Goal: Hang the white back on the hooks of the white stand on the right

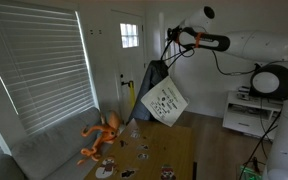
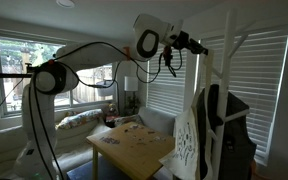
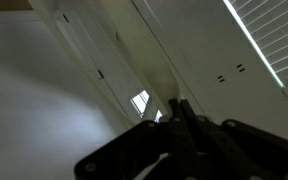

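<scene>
The white bag (image 1: 165, 102) with dark print hangs tilted in the air from a wide cream strap that runs up to my gripper (image 1: 170, 44). It also shows in an exterior view (image 2: 189, 140), close beside the white stand (image 2: 220, 70). My gripper (image 2: 196, 44) is high up, at the level of the stand's upper hooks. In the wrist view the fingers (image 3: 180, 112) are pressed together and point sideways at the wall and door. The strap itself shows there. They appear shut on the strap's top.
A dark bag or garment (image 2: 226, 108) hangs on the stand behind the white bag. A low wooden table (image 2: 134, 145) with small items and an orange octopus toy (image 1: 102, 135) on a grey sofa lie below. Window blinds (image 1: 34, 70) cover the wall.
</scene>
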